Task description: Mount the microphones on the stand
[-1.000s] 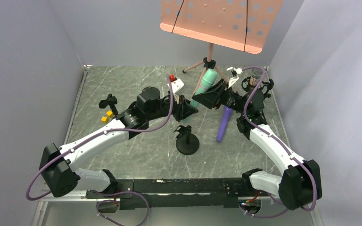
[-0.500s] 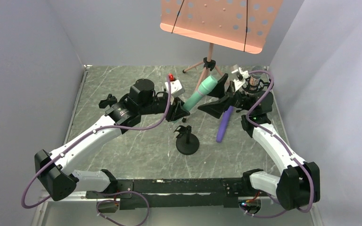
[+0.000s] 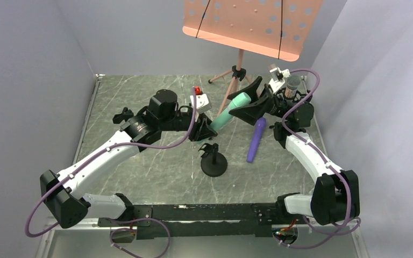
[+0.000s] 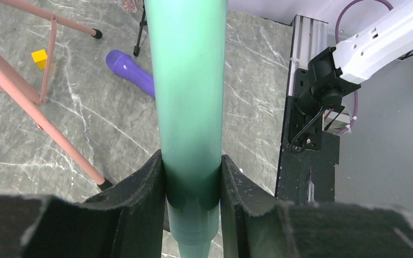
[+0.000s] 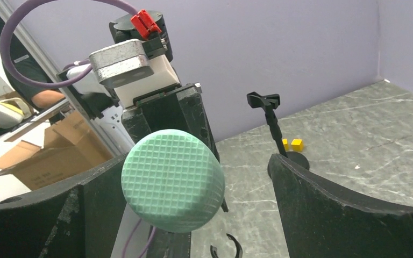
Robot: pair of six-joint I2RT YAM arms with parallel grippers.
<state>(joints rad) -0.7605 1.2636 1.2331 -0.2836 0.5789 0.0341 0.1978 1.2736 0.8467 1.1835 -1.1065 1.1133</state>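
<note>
Now my left gripper (image 4: 192, 180) clamps the tail of the mint green microphone (image 3: 228, 112), mid-frame, its head between the wide-apart fingers of my right gripper (image 5: 204, 201). Gripped so near its end, it may pivot and miss the clip of the stand (image 3: 214, 163) below.

mint green microphone (image 4: 192, 80): head cut by top edge | purple microphone (image 4: 129, 70): partly hidden behind it
</note>
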